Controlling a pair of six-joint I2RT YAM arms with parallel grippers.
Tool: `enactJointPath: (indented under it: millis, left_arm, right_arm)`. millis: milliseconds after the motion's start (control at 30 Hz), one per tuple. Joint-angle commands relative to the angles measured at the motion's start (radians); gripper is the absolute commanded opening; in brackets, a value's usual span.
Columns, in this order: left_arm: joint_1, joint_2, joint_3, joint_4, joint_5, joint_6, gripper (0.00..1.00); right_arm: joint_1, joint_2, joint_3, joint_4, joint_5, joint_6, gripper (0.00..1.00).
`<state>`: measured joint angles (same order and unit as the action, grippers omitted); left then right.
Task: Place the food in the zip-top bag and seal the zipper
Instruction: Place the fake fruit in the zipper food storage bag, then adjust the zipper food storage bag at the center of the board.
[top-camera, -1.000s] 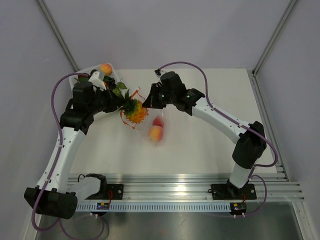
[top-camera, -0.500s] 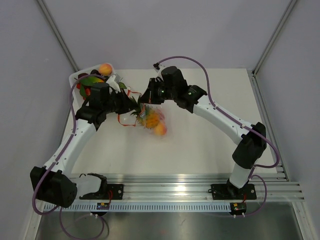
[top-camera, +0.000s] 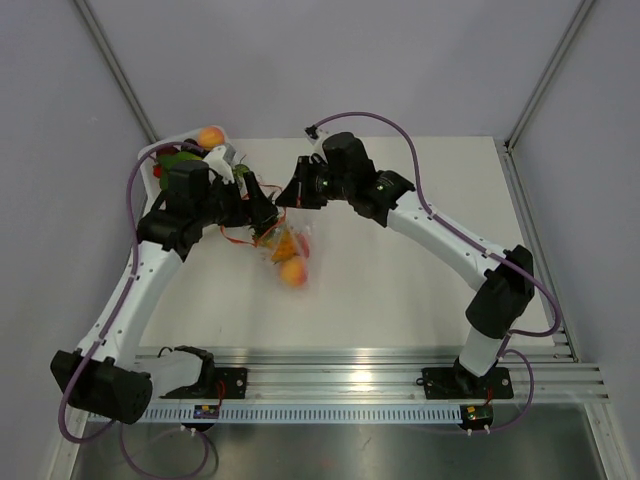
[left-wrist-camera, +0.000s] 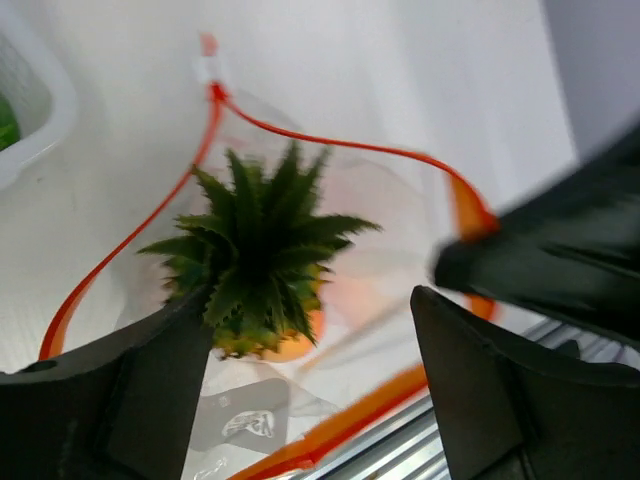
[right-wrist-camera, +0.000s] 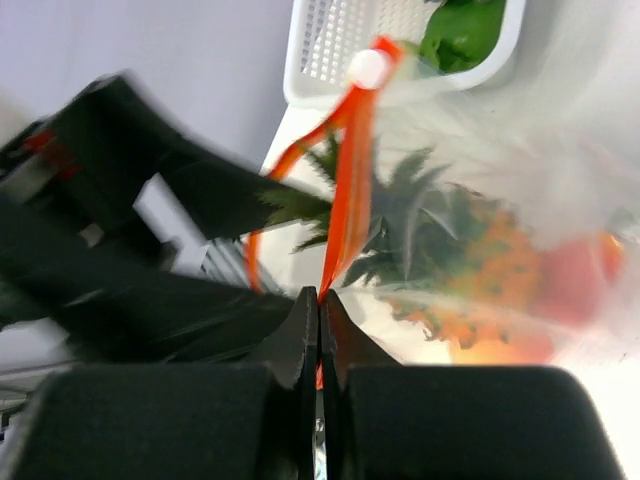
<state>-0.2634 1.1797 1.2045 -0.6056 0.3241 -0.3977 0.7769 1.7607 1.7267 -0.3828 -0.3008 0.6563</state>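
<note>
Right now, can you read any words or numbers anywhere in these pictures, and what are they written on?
No text in these pictures can be read.
Too blurred to read: a pale printed mark on the zip-top bag.
Too small to read: the small coloured label by the left arm's base.
Too small to read: the small coloured label by the right arm's base.

**Red trim, bright fruit**

The clear zip-top bag (top-camera: 280, 245) has a thin red zipper (right-wrist-camera: 352, 160). Inside the bag show an orange pineapple (left-wrist-camera: 262, 255) with dark green leaves, an orange-yellow peach (top-camera: 293, 273) and a red fruit (right-wrist-camera: 570, 275). Near the bag, a white lattice-patterned tray (right-wrist-camera: 340, 40) holds a green item (right-wrist-camera: 460, 30).
</note>
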Motion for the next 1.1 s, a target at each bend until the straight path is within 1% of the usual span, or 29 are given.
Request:
enactJointPath:
  millis: [0,33,67,100,233,300,333,367,400,467,567,633,667,700,767,833,933,967,1000,1067]
  left_arm:
    - [-0.017,-0.156,0.052,0.018,0.099,0.037,0.79]
    - [-0.017,-0.172,0.044,0.017,0.092,0.037,0.72]
    - [-0.017,-0.183,0.029,0.012,0.083,0.04,0.68]
    - [-0.017,-0.199,0.023,-0.008,0.041,0.046,0.57]
    - [-0.017,-0.218,-0.022,-0.037,-0.059,0.06,0.37]
    - [-0.017,-0.229,-0.049,-0.04,-0.112,0.059,0.37]
    - [-0.017,-0.245,-0.059,-0.039,-0.129,0.056,0.39]
    - [-0.017,-0.252,-0.069,-0.036,-0.157,0.054,0.58]
    - [-0.017,-0.261,-0.085,-0.037,-0.167,0.053,0.68]
    - [-0.017,-0.285,-0.103,-0.042,-0.204,0.051,0.77]
    - [-0.017,-0.299,-0.144,-0.04,-0.227,0.048,0.76]
    - [-0.017,-0.298,-0.178,-0.037,-0.235,0.043,0.73]
    - [-0.017,-0.296,-0.19,-0.036,-0.262,0.028,0.71]
    - [-0.017,-0.299,-0.204,-0.031,-0.278,0.022,0.67]
    - [-0.017,-0.304,-0.25,-0.007,-0.313,0.011,0.65]
    - [-0.017,-0.305,-0.285,0.006,-0.319,0.005,0.62]
    - [-0.017,-0.289,-0.309,0.032,-0.321,-0.01,0.59]
    - [-0.017,-0.282,-0.319,0.046,-0.345,-0.018,0.57]
    - [-0.016,-0.275,-0.324,0.05,-0.35,-0.021,0.55]
    - [-0.017,-0.253,-0.327,0.059,-0.346,-0.03,0.47]
  right_arm:
    - [0.002,0.0,-0.003,0.044,0.028,0.003,0.0]
    - [0.002,0.0,-0.003,0.045,0.028,0.003,0.0]
    - [0.002,0.002,-0.004,0.048,0.023,0.006,0.0]
    - [0.002,0.002,-0.003,0.048,0.023,0.008,0.0]
    - [0.002,-0.007,-0.01,0.053,0.023,0.009,0.0]
    - [0.002,-0.01,-0.012,0.053,0.022,0.006,0.0]
    - [0.001,-0.013,-0.015,0.051,0.022,0.006,0.0]
    - [0.002,-0.018,-0.021,0.053,0.023,0.005,0.0]
    - [0.002,-0.02,-0.024,0.051,0.025,0.005,0.0]
    - [0.002,-0.023,-0.032,0.051,0.028,0.002,0.0]
    - [0.002,-0.023,-0.036,0.051,0.026,0.002,0.0]
    - [0.002,-0.023,-0.036,0.055,0.023,0.002,0.0]
    - [0.002,-0.023,-0.039,0.056,0.023,0.003,0.0]
    - [0.002,-0.023,-0.038,0.056,0.023,0.003,0.0]
    - [0.002,-0.026,-0.038,0.055,0.023,0.002,0.0]
    - [0.002,-0.026,-0.038,0.053,0.026,0.0,0.0]
    - [0.002,-0.033,-0.041,0.053,0.029,-0.001,0.0]
    - [0.002,-0.035,-0.042,0.053,0.029,-0.001,0.0]
    - [0.002,-0.035,-0.044,0.051,0.028,-0.001,0.0]
    - [0.002,-0.04,-0.05,0.055,0.028,0.002,0.0]
